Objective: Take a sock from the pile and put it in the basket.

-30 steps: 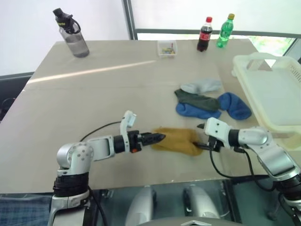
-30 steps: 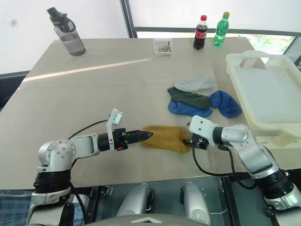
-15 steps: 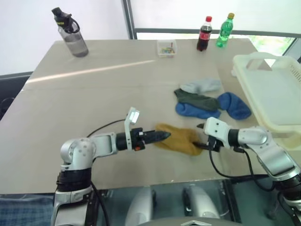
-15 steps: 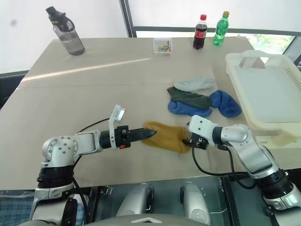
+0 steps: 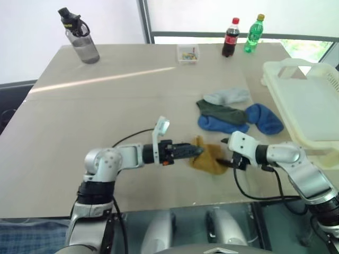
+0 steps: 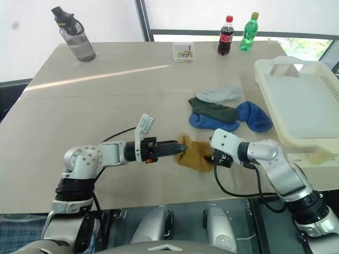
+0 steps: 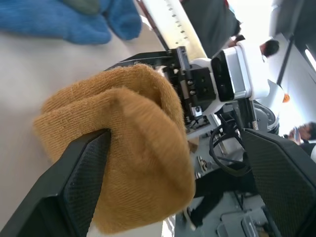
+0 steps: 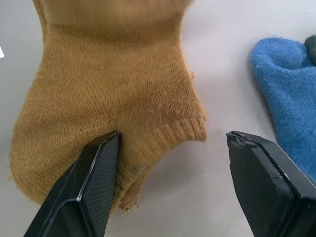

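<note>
Mustard sock (image 5: 209,157) at 6 o'clock, near worktop (image 5: 106,111) front edge, now bunched into shorter hump: left pincer (image 5: 197,150), jaws wide, has pushed rightward into it. Right pincer (image 8: 168,173) spread wide at cuff, nothing gripped. Judgement: sock gathered for pickup. Pile (image 5: 235,114) beyond. Basket (image 5: 302,106) at 3 o'clock. Bottles at 12; window behind.

Both arms reach inward, left tool (image 5: 197,151) and right tool (image 5: 226,161) agape
</note>
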